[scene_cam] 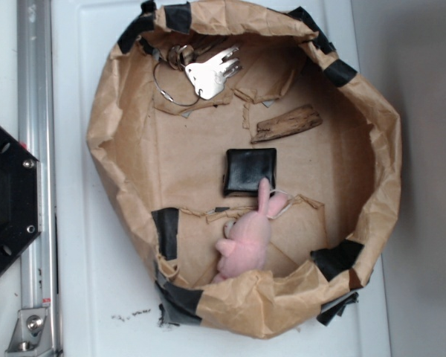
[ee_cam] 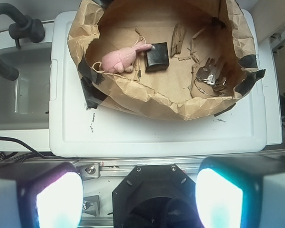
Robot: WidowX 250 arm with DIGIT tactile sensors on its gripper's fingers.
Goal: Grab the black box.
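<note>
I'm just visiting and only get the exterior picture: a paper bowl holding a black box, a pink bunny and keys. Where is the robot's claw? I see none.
Observer: The wrist view shows the gripper. Its two fingers sit at the bottom edge, wide apart and holding nothing.
Visitor: Is it over the black box, then?
Observer: No. In the wrist view the black box lies far up the picture inside the paper bowl, beside the pink bunny.
Visitor: So what is under the claw?
Observer: The black hexagonal plate, outside the bowl.
</note>
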